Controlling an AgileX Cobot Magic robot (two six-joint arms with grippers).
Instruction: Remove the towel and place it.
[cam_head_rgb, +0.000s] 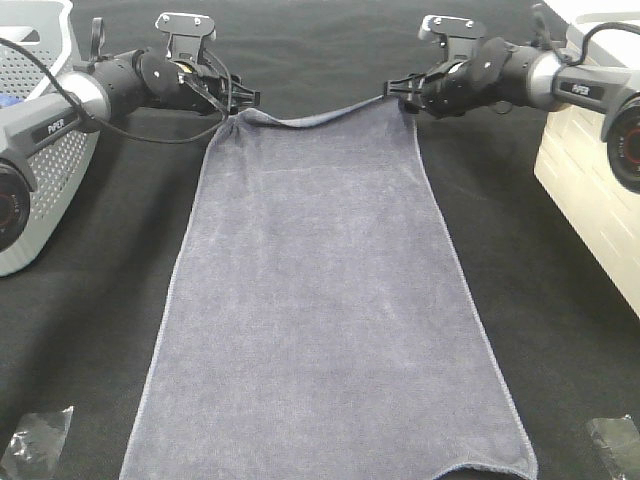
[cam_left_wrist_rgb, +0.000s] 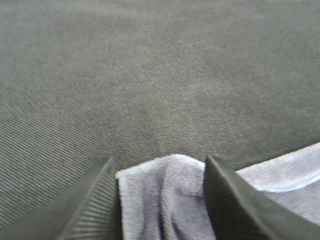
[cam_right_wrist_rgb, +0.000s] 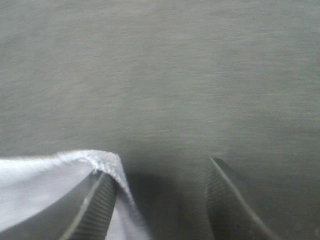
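The towel (cam_head_rgb: 325, 300) lies flat on the black cloth (cam_head_rgb: 560, 330). Both grippers, left (cam_head_rgb: 240, 100) and right (cam_head_rgb: 395, 92), have jaws apart at its far corners, gripping nothing.

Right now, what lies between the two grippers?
In the overhead view, the towel's far edge sags between the left gripper and right gripper, black cloth behind. Nothing else sits there.

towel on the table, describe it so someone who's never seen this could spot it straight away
Start from the black felt-like cloth covering the whole table. Down its middle lies the long rectangular grey-lavender plush towel, spread flat, running from between the two arms at the far side to the near edge. It is the only pale, fluffy fabric there, with a thin stitched hem; the white baskets at the sides are rigid.
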